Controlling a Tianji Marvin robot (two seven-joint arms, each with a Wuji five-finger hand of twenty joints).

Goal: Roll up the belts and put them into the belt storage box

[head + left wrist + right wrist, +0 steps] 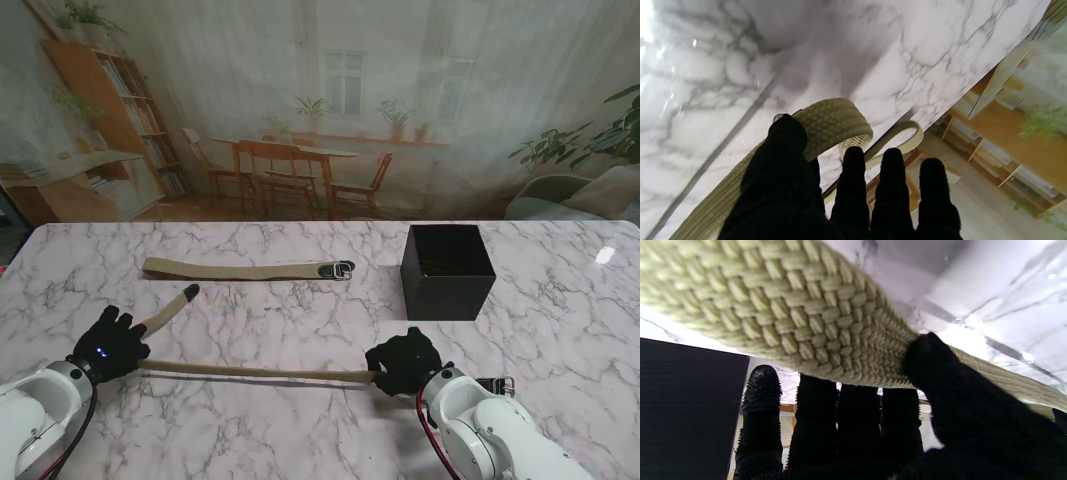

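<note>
The left hand (108,345) and the right hand (403,364) are each gripping the near belt (255,372), holding it stretched between them just over the marble table (300,430), while a second belt (240,269) is lying flat farther off, left of the black storage box (447,270).
</note>
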